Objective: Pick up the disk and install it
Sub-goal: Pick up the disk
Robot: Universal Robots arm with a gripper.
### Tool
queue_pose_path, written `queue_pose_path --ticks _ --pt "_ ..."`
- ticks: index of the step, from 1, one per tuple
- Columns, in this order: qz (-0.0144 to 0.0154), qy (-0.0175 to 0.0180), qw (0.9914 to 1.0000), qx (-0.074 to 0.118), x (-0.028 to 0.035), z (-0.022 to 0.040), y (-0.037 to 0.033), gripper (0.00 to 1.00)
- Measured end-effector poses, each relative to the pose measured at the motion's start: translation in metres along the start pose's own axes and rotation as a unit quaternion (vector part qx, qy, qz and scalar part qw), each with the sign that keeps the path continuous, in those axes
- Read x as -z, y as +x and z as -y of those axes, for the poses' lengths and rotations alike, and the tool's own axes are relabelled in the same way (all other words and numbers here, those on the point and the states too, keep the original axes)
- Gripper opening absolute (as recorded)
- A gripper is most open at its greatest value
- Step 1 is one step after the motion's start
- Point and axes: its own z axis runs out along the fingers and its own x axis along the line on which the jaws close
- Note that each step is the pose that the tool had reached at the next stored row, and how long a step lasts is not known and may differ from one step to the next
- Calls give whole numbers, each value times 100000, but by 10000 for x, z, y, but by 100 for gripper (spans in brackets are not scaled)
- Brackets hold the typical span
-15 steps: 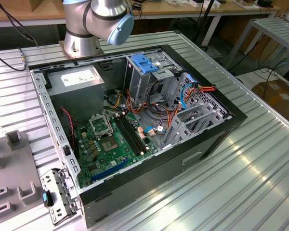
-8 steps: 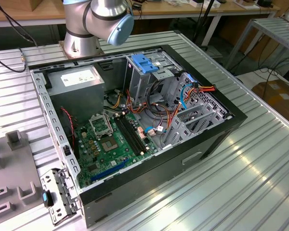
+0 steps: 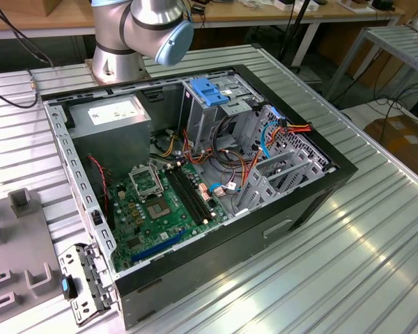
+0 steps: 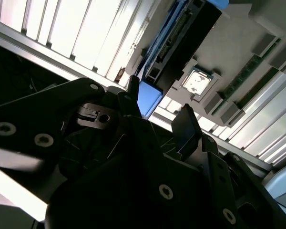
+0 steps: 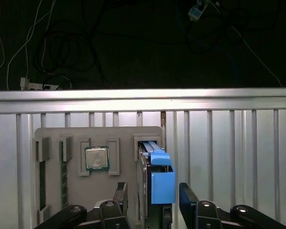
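**Straddling the upright disk, fingers spread**

Two fingers (image 5: 187, 198) of the gripper (image 5: 153, 187) are seen spread in both wrist views, one to each side of the disk (image 5: 157, 169), which is stood on edge between them. A gap shows at one finger, and the other is set just beside the blue rail. Nothing is therefore judged to be grasped: the disk is borne by its slot, not by the gripper. The spread is probably chosen so that the flat faces can be met squarely.

One disk is counted. It is stood in a slot of the grey tray (image 5: 126, 136), presumably so that both faces are offered to the fingers. Outward of the finger that stands clear, one CPU (image 5: 96, 158) is laid flat inside a raised frame. Beyond it, two green boards (image 5: 64, 179) are stood in narrow slots. Each part is given its own nest, seemingly so that its pose is fixed.

Past the tray, the slatted table (image 5: 229, 152) is run out to its edge, and loose cables (image 5: 62, 52) are seen on the dark floor beyond.

In the exterior view one open case (image 3: 195, 174) is laid on the table, interior upward, likely so that its cage (image 3: 219, 118) can be reached from above. With the disk in the tray, installation is judged not yet done.
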Motion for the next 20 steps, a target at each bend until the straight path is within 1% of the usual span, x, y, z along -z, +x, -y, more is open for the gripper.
queue_pose_path --ticks 6,10,11,13,14,15,16,17,18,20 --pt "52 -11 99999 424 -109 -27 3 55" --pt "98 -12 99998 636 -193 -37 4 55" --pt "117 -16 99998 693 -224 -40 5 55" --pt "132 -13 99998 695 -261 -40 3 55" --pt "144 -18 99997 693 -298 -40 -3 55" --pt "159 -17 99997 696 -330 -39 -4 54" --pt "167 -15 99997 701 -351 -39 -4 47" --pt "169 -18 99997 702 -360 -40 -4 47" --pt "172 -17 99997 699 -368 -40 -4 40" --pt "173 -17 99997 698 -384 -40 -4 40"
